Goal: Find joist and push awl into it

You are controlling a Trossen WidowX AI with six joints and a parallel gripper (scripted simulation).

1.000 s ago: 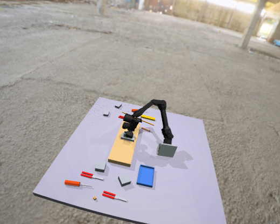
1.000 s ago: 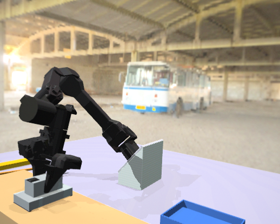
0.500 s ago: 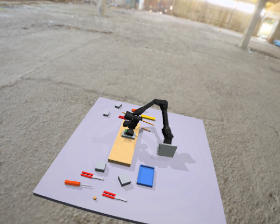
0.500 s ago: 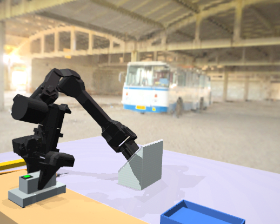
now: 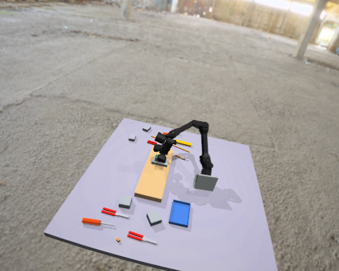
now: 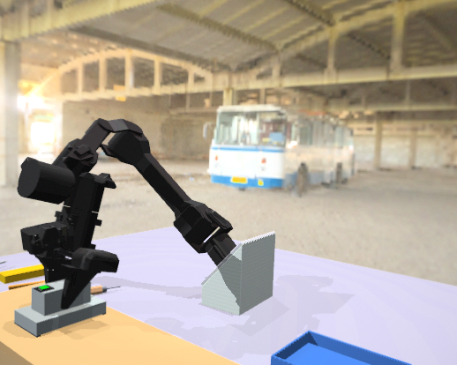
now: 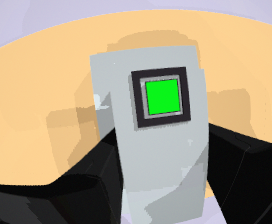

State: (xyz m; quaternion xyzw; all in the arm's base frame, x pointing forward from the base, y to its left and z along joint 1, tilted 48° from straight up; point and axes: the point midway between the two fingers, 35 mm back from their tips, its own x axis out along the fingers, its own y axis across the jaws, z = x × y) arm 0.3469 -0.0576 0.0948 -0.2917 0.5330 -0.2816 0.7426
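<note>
The grey stud finder [image 5: 156, 162] [image 6: 47, 302] [image 7: 157, 150] is level at the far part of the tan floor panel [image 5: 150, 184] [image 6: 148, 346] [image 7: 22, 95], on it or just above; I cannot tell if they touch. Its square display [image 7: 163, 97] is lit green. My gripper [image 5: 161, 159] [image 6: 59, 292] [image 7: 153, 128] is shut on the stud finder's raised body, one finger on each side. The awl [image 5: 179, 157] [image 6: 98, 289], with a wooden handle and thin metal tip, lies on the table beside the panel's far end. The blue tray [image 5: 180, 213] [image 6: 338, 355] is empty. The joist is hidden.
Grey blocks [image 5: 125, 201] [image 5: 154, 217], red-handled tools [image 5: 109, 211] [image 5: 135, 235] and an orange screwdriver [image 5: 91, 222] lie near the front. A yellow bar [image 5: 184, 143] [image 6: 21, 273] and thin sticks lie behind the panel. The arm's grey base mount [image 5: 206, 182] [image 6: 257, 273] stands to the right.
</note>
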